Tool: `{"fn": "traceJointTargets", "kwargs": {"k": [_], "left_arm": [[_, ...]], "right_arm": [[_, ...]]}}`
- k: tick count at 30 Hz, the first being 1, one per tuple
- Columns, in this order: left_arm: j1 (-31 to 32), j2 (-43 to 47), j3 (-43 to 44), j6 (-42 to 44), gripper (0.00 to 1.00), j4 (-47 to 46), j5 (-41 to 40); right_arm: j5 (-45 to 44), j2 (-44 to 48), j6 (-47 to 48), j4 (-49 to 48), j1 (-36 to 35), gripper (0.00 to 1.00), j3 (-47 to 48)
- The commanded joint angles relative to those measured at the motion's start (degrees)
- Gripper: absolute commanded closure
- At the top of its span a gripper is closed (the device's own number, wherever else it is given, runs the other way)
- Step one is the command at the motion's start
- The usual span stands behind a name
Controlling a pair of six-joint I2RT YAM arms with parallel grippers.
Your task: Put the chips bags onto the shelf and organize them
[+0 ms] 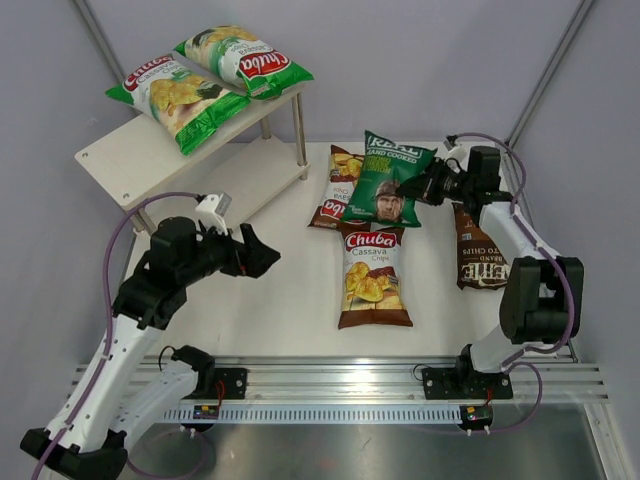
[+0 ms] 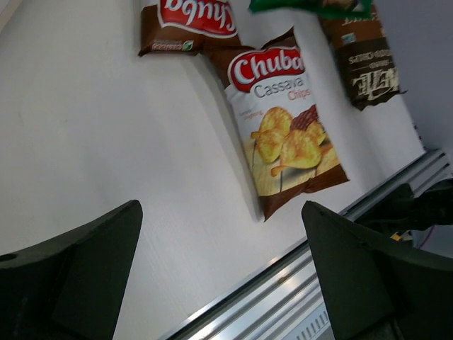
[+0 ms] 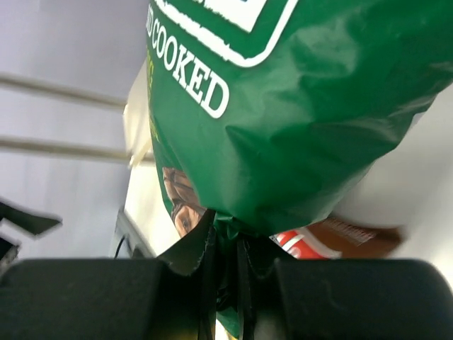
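Two green-white Chuba bags point(image 1: 177, 98) point(image 1: 243, 58) lie on the top board of the shelf point(image 1: 125, 160) at the back left. My right gripper point(image 1: 432, 186) is shut on the edge of the dark green bag with a man's face point(image 1: 387, 182), which fills the right wrist view point(image 3: 283, 106), and holds it above the table. A brown Chuba bag point(image 1: 372, 275) lies flat at the middle; it also shows in the left wrist view point(image 2: 287, 134). A second brown Chuba bag point(image 1: 338, 188) lies partly under the green one. The Kettle bag point(image 1: 481, 250) lies at the right. My left gripper point(image 1: 262, 255) is open and empty over the table's left side.
The shelf's lower board point(image 1: 240, 190) sits just above the table beside a metal leg point(image 1: 299, 130). An aluminium rail point(image 1: 340, 380) runs along the table's near edge. Grey walls close the back and sides.
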State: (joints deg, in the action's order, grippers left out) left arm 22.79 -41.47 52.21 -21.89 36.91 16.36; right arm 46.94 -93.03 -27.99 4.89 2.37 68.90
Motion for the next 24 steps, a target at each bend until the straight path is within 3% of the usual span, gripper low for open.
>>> {"fn": "traceJointTargets", "kwargs": {"k": [1, 11, 17, 24], "left_arm": [[0.2, -2.8, 3.8, -3.9, 0.01, -8.4, 7.5], [0.9, -7.4, -3.9, -9.3, 0.01, -19.3, 17.5], [4.0, -8.6, -9.5, -14.4, 0.01, -32.5, 24.9], [7.2, -12.8, -8.5, -13.9, 0.01, -32.1, 19.9]], "right_arm": [[3.6, 6.8, -3.5, -6.5, -5.3, 0.87, -5.8], [4.9, 21.8, -11.1, -18.7, -17.8, 0.86, -20.6], [4.4, 27.5, -13.4, -21.4, -21.6, 0.86, -24.2], [8.9, 30.5, -21.6, -32.4, -23.2, 0.85, -27.5]]}}
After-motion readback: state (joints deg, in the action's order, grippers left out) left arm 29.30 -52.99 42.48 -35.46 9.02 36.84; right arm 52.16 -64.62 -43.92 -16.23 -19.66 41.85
